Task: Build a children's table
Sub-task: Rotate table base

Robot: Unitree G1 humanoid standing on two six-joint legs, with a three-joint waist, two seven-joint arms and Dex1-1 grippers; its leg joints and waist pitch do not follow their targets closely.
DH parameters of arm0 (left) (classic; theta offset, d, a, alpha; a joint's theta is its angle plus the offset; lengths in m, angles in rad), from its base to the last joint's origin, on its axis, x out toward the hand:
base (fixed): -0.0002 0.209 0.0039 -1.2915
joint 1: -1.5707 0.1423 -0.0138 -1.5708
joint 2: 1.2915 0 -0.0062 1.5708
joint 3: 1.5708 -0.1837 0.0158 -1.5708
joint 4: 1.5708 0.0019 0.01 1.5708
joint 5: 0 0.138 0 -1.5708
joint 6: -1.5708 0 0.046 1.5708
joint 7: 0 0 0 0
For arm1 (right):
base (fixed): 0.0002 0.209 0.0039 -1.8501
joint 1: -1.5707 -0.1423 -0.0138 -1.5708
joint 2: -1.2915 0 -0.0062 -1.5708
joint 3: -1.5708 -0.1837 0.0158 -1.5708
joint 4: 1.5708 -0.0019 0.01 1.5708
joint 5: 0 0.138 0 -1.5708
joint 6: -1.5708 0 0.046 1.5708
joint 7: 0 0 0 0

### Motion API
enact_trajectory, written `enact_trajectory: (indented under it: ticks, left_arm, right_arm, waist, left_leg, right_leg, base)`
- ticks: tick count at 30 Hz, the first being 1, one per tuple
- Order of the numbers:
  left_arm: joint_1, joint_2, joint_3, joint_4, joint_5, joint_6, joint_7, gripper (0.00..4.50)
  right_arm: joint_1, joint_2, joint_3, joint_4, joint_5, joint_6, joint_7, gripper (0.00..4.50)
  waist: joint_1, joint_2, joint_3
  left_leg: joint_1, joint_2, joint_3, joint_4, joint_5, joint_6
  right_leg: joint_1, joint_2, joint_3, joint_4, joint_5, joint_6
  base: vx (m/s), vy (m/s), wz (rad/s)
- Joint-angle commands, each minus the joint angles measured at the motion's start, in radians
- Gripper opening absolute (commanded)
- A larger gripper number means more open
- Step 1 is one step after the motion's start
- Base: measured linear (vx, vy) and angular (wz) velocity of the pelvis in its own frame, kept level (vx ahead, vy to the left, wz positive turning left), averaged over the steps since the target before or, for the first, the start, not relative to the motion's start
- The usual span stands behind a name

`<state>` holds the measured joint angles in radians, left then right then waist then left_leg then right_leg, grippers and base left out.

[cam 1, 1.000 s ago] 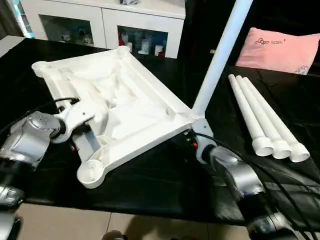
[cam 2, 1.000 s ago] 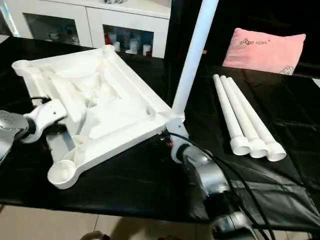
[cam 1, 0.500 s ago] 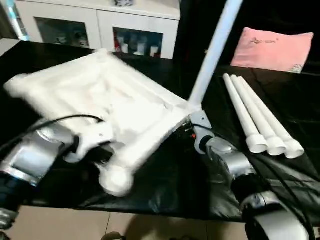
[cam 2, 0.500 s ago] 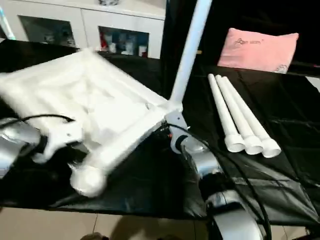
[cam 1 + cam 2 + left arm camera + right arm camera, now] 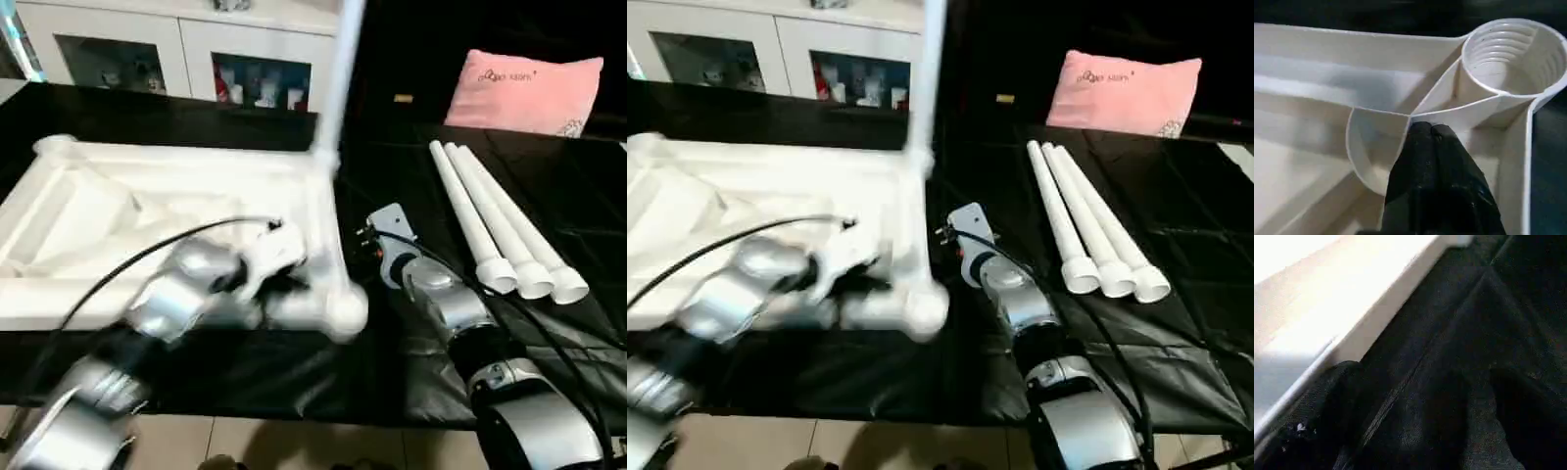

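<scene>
The white tabletop [image 5: 147,196] lies ribbed side up on the black cloth at the left. One white leg [image 5: 338,69] stands upright in its far right corner. My left arm [image 5: 186,289] reaches across the tabletop. In the left wrist view my left gripper [image 5: 1425,128] is shut, its tips pinching a thin rib beside the round threaded socket [image 5: 1508,54]. My right gripper [image 5: 1420,391] is open over the black cloth, just right of the tabletop's edge [image 5: 1352,308] and apart from it. Three loose legs [image 5: 490,230] lie side by side at the right.
A pink pillow [image 5: 534,88] rests at the back right. A white cabinet with glass doors [image 5: 196,49] stands behind the table. The black cloth's front edge [image 5: 294,411] runs close below the arms, with pale floor beyond.
The tabletop has swung round: its near corner slid right with my left arm, and the corner with the upright leg moved back and left, away from my right gripper. The camera shifted slightly.
</scene>
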<state>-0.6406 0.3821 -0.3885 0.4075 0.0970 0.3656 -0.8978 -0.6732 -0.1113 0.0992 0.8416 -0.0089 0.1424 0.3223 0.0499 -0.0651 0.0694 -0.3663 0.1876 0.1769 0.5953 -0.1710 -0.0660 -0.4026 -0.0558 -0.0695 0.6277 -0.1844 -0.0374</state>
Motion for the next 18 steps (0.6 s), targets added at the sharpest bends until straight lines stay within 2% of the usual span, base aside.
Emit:
enact_trajectory:
  ticks: [1,4,7,8,9,10,11,12,13,14,15,18]
  left_arm:
    - [-0.021,-0.013,0.022,0.008,0.005,-0.017,0.044,0.06]
    - [-0.020,-0.026,0.030,0.007,-0.001,-0.029,0.047,0.06]
    - [-0.007,-0.038,0.046,0.001,-0.030,-0.109,0.008,0.06]
    - [0.003,-0.036,0.055,-0.019,-0.054,-0.120,-0.005,0.06]
    - [0.009,-0.034,0.060,-0.032,-0.067,-0.123,-0.009,0.06]
    - [0.028,-0.027,0.073,-0.074,-0.094,-0.116,-0.027,0.06]
    - [0.028,-0.027,0.073,-0.074,-0.094,-0.116,-0.027,0.06]
    - [0.058,-0.020,0.102,-0.139,-0.131,-0.094,-0.034,0.06]
    - [0.058,-0.020,0.102,-0.139,-0.131,-0.094,-0.034,0.06]
    - [0.076,-0.018,0.138,-0.184,-0.169,-0.032,-0.040,0.34]
    - [0.088,-0.004,0.155,-0.212,-0.181,-0.014,-0.043,0.42]
    - [0.104,0.013,0.169,-0.246,-0.190,0.001,-0.049,0.48]
  right_arm:
    - [-0.003,-0.022,-0.019,-0.036,0.006,-0.001,0.003,4.50]
    - [-0.001,-0.044,-0.033,-0.061,0.012,0.004,-0.001,4.50]
    - [-0.013,-0.095,-0.069,-0.086,0.009,0.012,-0.028,4.50]
    - [-0.022,-0.114,-0.082,-0.083,0.008,0.018,-0.044,4.50]
    - [-0.028,-0.123,-0.090,-0.080,0.007,0.023,-0.054,4.50]
    - [-0.052,-0.141,-0.113,-0.050,0.014,0.033,-0.081,4.50]
    - [-0.052,-0.141,-0.113,-0.050,0.014,0.033,-0.081,4.50]
    - [-0.093,-0.171,-0.143,0.010,0.020,0.044,-0.129,4.50]
    - [-0.093,-0.171,-0.143,0.010,0.020,0.044,-0.129,4.50]
    - [-0.134,-0.199,-0.150,0.076,0.012,0.067,-0.161,4.50]
    - [-0.164,-0.216,-0.164,0.124,0.023,0.075,-0.160,4.50]
    - [-0.189,-0.231,-0.178,0.166,0.036,0.093,-0.159,4.50]
  waist:
    - [0.007,0.023,-0.080]
    - [0.011,0.023,-0.082]
    - [0.013,0.023,-0.080]
    - [0.019,0.026,-0.080]
    - [0.020,0.025,-0.079]
    - [0.022,0.025,-0.078]
    - [0.021,0.025,-0.078]
    - [0.018,0.024,-0.078]
    - [0.018,0.024,-0.078]
    - [0.018,0.023,-0.076]
    - [0.013,0.023,-0.077]
    - [0.010,0.021,-0.075]
  left_leg:
    - [0.010,0.041,-0.017,-0.066,-0.193,-0.026]
    - [0.010,0.041,-0.014,-0.063,-0.164,-0.012]
    - [0.010,0.041,-0.013,-0.063,-0.165,-0.008]
    - [0.015,0.042,-0.012,-0.062,-0.178,-0.014]
    - [0.015,0.042,-0.011,-0.063,-0.182,-0.017]
    - [0.016,0.042,-0.011,-0.064,-0.193,-0.024]
    - [0.014,0.042,-0.013,-0.064,-0.194,-0.028]
    - [0.015,0.041,-0.012,-0.063,-0.209,-0.037]
    - [0.015,0.041,-0.012,-0.063,-0.209,-0.037]
    - [0.013,0.036,-0.009,-0.061,-0.214,-0.033]
    - [0.013,0.036,-0.011,-0.060,-0.212,-0.038]
    - [0.008,0.032,-0.009,-0.058,-0.217,-0.026]
  right_leg:
    - [0.060,-0.086,0.059,-0.074,-0.158,-0.174]
    - [0.060,-0.084,0.058,-0.069,-0.098,-0.195]
    - [0.060,-0.084,0.058,-0.071,-0.094,-0.201]
    - [0.057,-0.085,0.059,-0.073,-0.112,-0.202]
    - [0.057,-0.084,0.058,-0.073,-0.118,-0.201]
    - [0.056,-0.083,0.058,-0.072,-0.129,-0.198]
    - [0.058,-0.085,0.058,-0.071,-0.134,-0.198]
    - [0.056,-0.083,0.056,-0.070,-0.148,-0.198]
    - [0.056,-0.083,0.056,-0.070,-0.148,-0.198]
    - [0.056,-0.079,0.057,-0.075,-0.164,-0.184]
    - [0.056,-0.079,0.055,-0.070,-0.170,-0.192]
    - [0.056,-0.076,0.055,-0.077,-0.196,-0.172]
  base:
    - [0.000,0.000,0.00]
    - [0.000,0.000,0.00]
    - [0.000,0.000,0.00]
    - [0.000,0.000,0.00]
    - [0.000,0.000,0.00]
    - [0.000,0.000,0.00]
    - [0.000,0.000,0.00]
    - [0.000,0.000,0.00]
    - [0.000,0.000,0.00]
    - [0.000,0.000,0.00]
    - [0.000,0.000,0.00]
    - [0.000,0.000,0.00]
